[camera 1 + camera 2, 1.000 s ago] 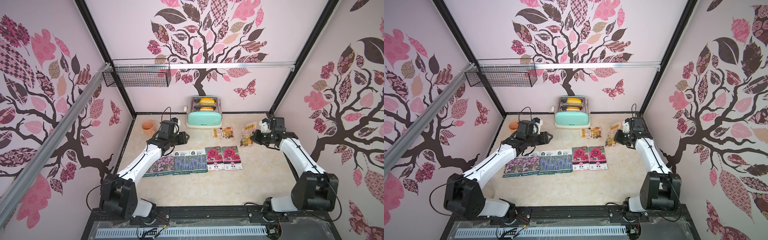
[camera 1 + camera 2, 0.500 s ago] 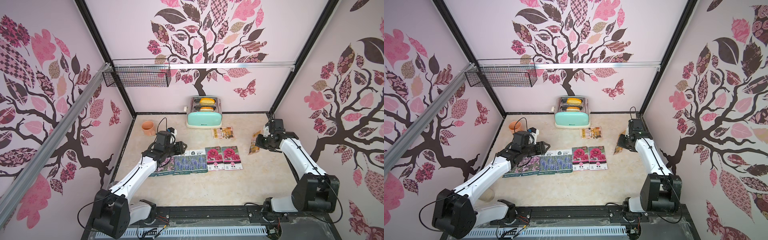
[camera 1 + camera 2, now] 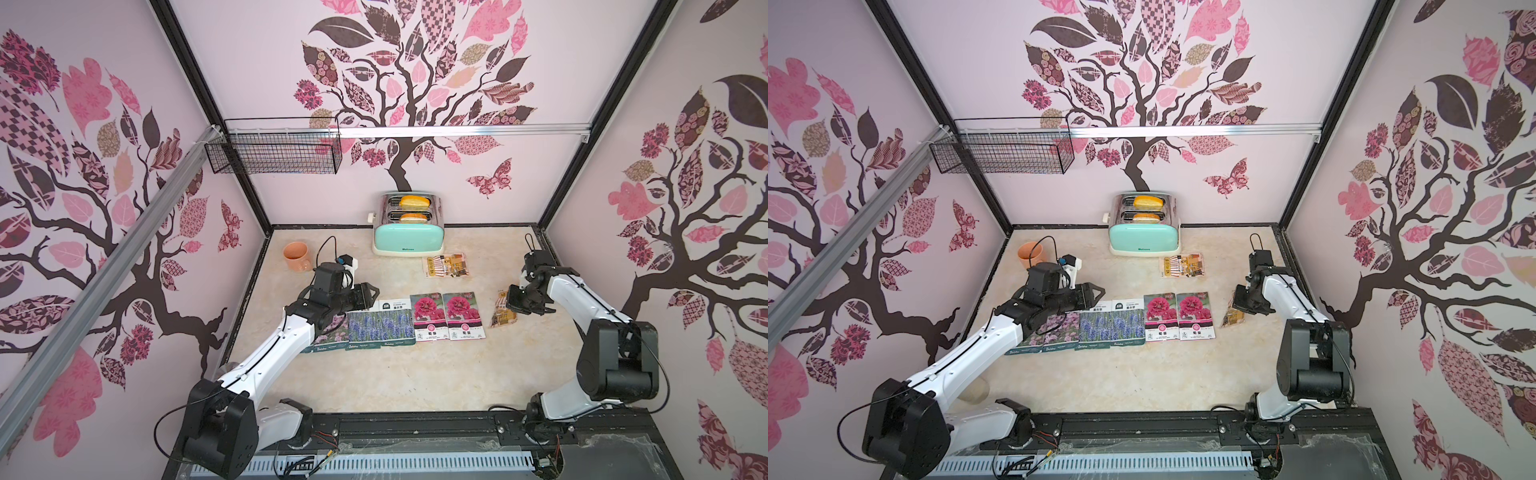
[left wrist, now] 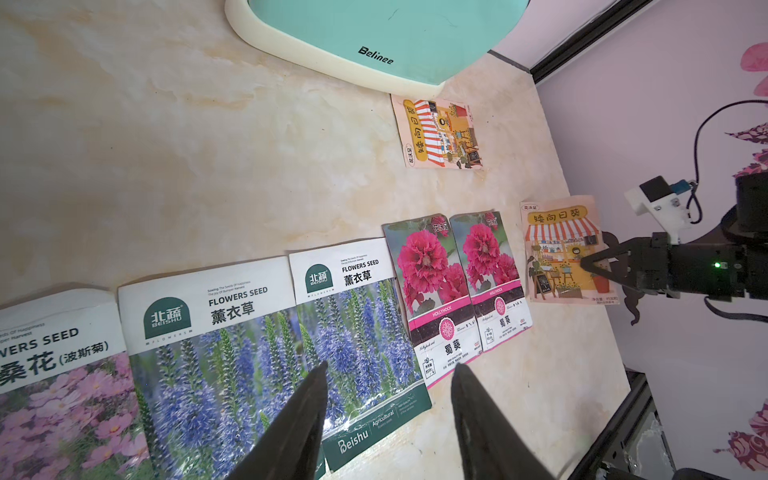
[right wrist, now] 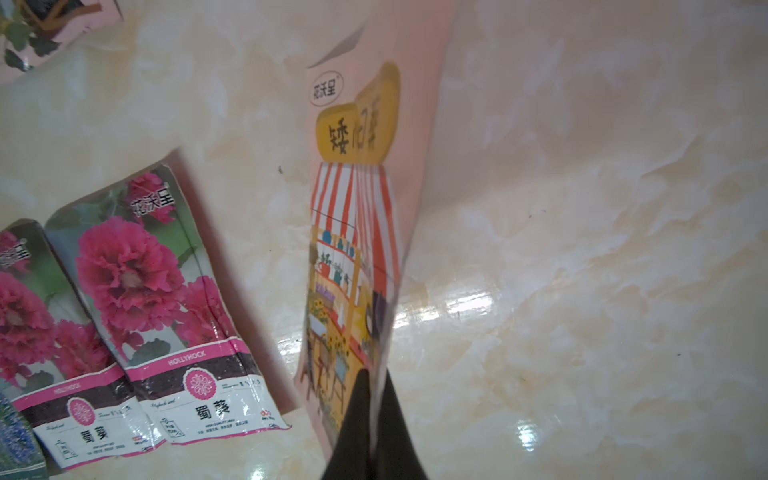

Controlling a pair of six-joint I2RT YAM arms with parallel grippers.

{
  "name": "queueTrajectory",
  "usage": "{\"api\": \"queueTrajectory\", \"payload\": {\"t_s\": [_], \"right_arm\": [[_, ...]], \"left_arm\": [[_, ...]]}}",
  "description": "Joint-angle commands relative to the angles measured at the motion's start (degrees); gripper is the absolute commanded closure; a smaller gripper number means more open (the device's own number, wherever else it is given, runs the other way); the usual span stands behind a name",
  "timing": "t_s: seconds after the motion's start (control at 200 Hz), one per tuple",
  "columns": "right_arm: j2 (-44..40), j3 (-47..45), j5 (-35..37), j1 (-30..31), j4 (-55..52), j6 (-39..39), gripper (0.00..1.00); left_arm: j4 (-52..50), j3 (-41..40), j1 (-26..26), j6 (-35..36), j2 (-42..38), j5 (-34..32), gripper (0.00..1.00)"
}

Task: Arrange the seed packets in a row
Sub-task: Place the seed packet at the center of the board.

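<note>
The right arm's fingers (image 5: pixel 355 428) are pinched shut on an edge of one orange shopfront packet (image 5: pixel 353 249). It hangs tilted just right of the end magenta packet (image 5: pixel 166 299), its long axis roughly along the row's packets. The left arm's fingers (image 4: pixel 303 424) stand apart, empty, above the lavender packets (image 4: pixel 208 374). The second shopfront packet (image 3: pixel 446 266) lies crosswise on the desk (image 3: pixel 374 374) by the toaster (image 3: pixel 409 239), nearer the right arm, I judge.

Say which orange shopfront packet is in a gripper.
The shopfront packet beside the magenta pair, pinched in the right gripper; the other lies flat by the toaster.
</note>
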Motion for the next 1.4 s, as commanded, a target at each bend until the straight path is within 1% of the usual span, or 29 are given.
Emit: {"api": "queueTrajectory", "payload": {"t_s": [0.0,0.16,0.355,0.585,0.735,0.91,0.985,1.396], "right_arm": [[2.9,1.63,3.62,0.21,-3.44,-0.79,1.0],[6.52,3.19,9.93,0.73,-5.36,-0.59,1.0],[11.18,5.52,13.48,1.61,-5.96,-0.67,1.0],[14.21,5.56,12.71,2.71,-3.88,-0.68,1.0],[14.35,4.78,11.38,3.61,-2.12,-0.66,1.0],[15.22,5.51,11.56,4.25,-1.91,-0.53,1.0],[14.89,5.36,10.41,4.56,-1.53,-0.32,1.0],[13.98,4.12,9.25,5.61,-0.94,0.02,0.99]], "left_arm": [[1.64,-0.52,-0.1,0.21,-0.33,1.06,0.49],[1.84,-0.35,-0.01,0.5,-0.35,1.69,0.49],[1.68,-0.46,-0.01,0.7,-0.96,1.54,0.48],[1.21,-0.79,-0.01,1.35,-0.68,0.72,0.48],[0.79,-0.39,-0.01,1.83,-0.35,0.46,0.48],[0.22,-0.26,-0.01,2.1,-0.2,-0.19,0.48],[-0.04,-0.25,-0.01,2.15,-0.23,-0.5,0.48],[-0.97,0.53,-0.01,2.19,0.51,-1.02,0.46]]}}
